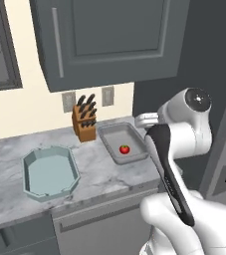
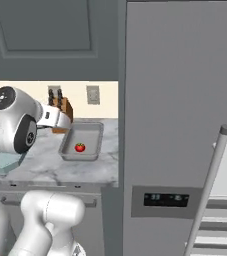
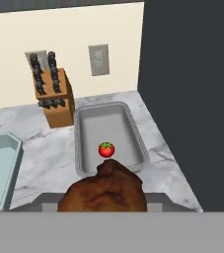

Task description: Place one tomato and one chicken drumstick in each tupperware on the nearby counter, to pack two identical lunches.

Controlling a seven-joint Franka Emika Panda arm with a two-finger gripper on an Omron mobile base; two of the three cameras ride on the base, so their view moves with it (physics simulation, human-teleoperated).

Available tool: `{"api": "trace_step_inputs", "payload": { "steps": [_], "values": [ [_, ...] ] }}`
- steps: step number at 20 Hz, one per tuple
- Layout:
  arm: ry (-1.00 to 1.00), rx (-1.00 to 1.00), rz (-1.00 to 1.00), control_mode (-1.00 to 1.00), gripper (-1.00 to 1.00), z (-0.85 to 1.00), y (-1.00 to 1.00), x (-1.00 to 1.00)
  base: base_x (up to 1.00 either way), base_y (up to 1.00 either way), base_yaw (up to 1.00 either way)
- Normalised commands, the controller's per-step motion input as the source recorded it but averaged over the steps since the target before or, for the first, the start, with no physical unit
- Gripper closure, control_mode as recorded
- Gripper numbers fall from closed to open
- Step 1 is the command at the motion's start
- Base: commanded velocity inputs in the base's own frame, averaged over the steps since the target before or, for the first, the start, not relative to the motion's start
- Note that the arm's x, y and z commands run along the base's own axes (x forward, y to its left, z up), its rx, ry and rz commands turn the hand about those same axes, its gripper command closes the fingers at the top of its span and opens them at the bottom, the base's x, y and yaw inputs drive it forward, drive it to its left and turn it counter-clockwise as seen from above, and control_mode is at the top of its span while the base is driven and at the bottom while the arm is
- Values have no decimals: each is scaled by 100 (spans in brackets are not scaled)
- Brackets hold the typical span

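One tomato (image 3: 106,149) lies in the grey tupperware (image 3: 86,163); the blue-green tupperware (image 1: 31,185) holds nothing.

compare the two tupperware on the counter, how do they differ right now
The grey tupperware has rounded corners; the blue-green tupperware has cut corners. The grey one holds a tomato, the blue-green one nothing. The grey one sits beside the knife block, the blue-green one further left. Both are shallow, open and flat on the counter.

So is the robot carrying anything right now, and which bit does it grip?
A brown chicken drumstick sits at the gripper, seemingly held; the fingertips are hidden, so the gripped part cannot be told.
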Motion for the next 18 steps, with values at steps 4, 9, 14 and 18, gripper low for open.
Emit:
{"api": "trace_step_inputs", "payload": {
  "steps": [4, 9, 14, 18],
  "values": [
    [17, 0, -5, -100, 100, -41, -13, 50, 50, -12, -7],
    [31, 2, -7, -100, 100, -98, -16, 100, 0, 0, 0],
    [3, 1, -7, -100, 100, -63, 0, 100, 0, 0, 0],
    [0, 7, -6, -100, 100, -64, 0, 100, 0, 0, 0]
  ]
}}
